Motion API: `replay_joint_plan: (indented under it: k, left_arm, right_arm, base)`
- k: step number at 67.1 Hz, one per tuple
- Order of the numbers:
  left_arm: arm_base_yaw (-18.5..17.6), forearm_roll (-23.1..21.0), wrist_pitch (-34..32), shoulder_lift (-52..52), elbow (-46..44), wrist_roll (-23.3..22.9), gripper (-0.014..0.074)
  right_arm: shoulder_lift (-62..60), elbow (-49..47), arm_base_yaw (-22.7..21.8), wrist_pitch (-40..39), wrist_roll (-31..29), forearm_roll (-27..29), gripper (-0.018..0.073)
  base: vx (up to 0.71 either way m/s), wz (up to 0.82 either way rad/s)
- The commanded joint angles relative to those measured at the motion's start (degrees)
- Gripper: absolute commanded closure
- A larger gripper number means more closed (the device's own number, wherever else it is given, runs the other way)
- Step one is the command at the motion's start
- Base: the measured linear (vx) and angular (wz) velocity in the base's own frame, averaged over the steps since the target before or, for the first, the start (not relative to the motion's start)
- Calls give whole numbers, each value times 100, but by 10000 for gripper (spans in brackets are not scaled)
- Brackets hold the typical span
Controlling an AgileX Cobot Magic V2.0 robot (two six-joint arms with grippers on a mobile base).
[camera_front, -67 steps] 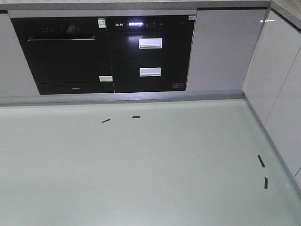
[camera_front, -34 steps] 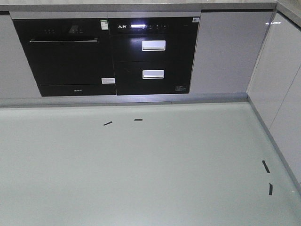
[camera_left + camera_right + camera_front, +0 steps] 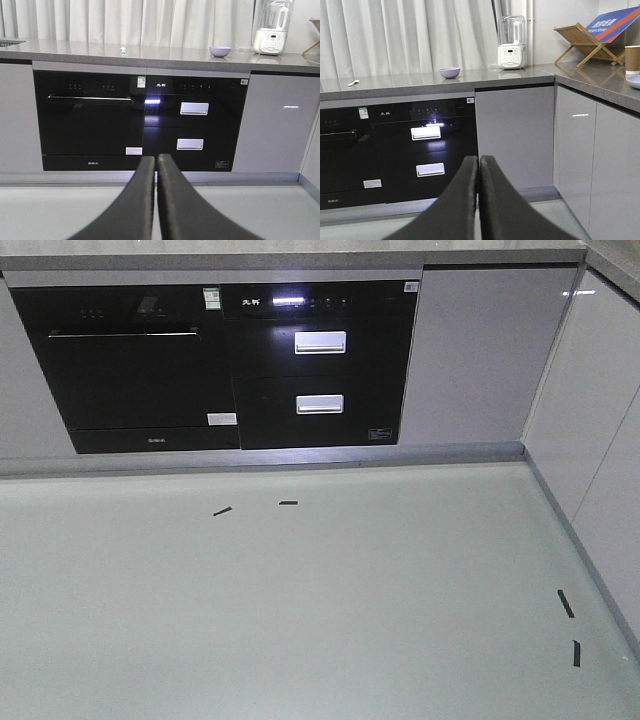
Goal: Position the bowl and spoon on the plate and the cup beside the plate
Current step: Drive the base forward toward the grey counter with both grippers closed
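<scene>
Closed and empty, left end effector [image 3: 156, 159] and right end effector [image 3: 479, 159]; bowl [image 3: 220, 50] well apart on countertop [image 3: 75, 50] beyond.

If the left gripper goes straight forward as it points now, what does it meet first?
The left gripper would probably meet the black appliance fronts near their middle seam; distance unclear.

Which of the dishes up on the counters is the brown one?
The paper cup, at the far right edge of the right wrist view, beside the plate. The plate is pale blue and the bowl is lilac.
</scene>
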Motion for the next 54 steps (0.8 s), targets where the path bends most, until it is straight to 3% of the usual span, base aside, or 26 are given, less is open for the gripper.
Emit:
replay_joint_plan:
  k: [1, 54]
  left_arm:
    - [-17, -11, -467, -86, 150, -40, 603]
    - [-17, -11, -467, -86, 150, -40, 603]
  right_arm:
    - [-52, 47, -27, -420, -53, -35, 561]
    - [-52, 47, -27, -420, -53, -35, 561]
  base:
    - [6, 3]
    - [3, 6]
